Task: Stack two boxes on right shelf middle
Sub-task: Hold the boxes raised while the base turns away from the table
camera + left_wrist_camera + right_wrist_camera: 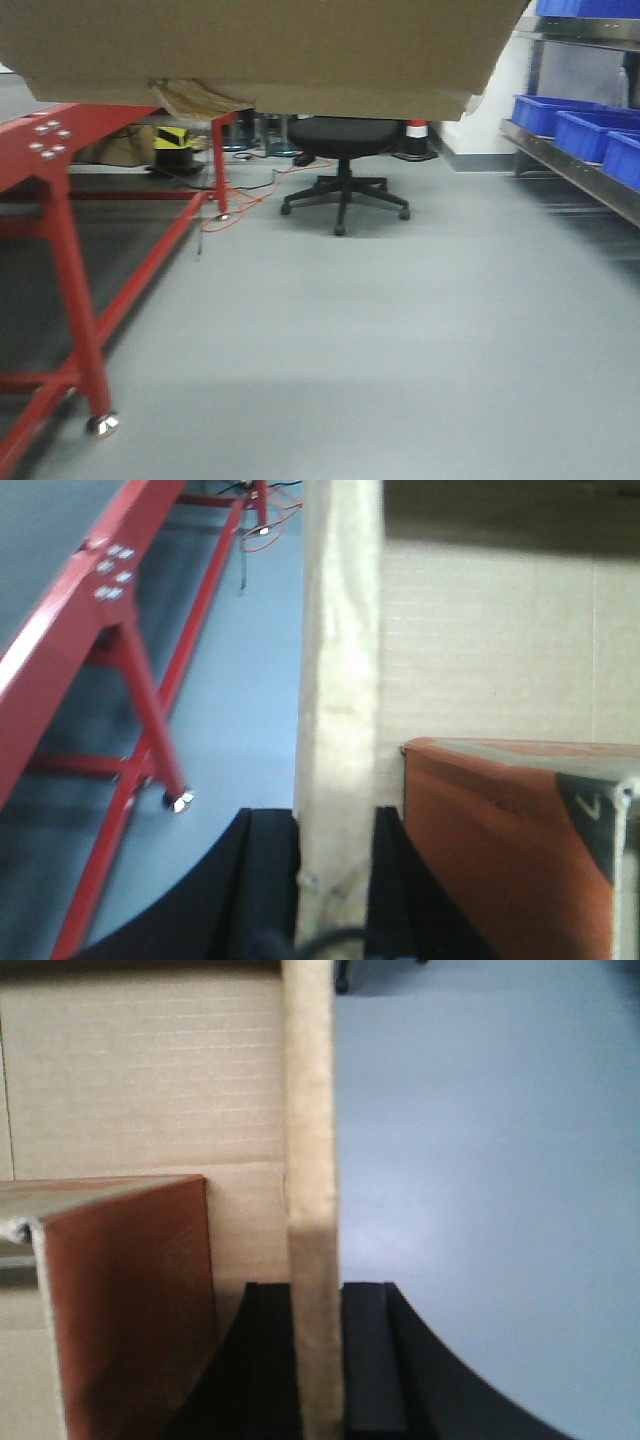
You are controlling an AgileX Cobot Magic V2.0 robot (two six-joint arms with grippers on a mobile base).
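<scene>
A tan cardboard box [260, 50] hangs in the air and fills the top of the front view. Its underside shows, with a crumpled scrap at the left. My left gripper [337, 825] is shut on the box's left wall [340, 680], which stands between the two black fingers. The right wall [308, 1110] is clamped the same way by my right gripper [317, 1295]. Inside the box sits an orange-brown box-like thing [500, 820] [130, 1280]. The steel shelf [570, 165] runs along the right edge of the front view.
A red steel frame table [60, 230] stands at the left, its foot near the floor. A black office chair [345, 150] is ahead in the middle. Blue bins [585, 130] sit on the shelf. Grey floor lies between them.
</scene>
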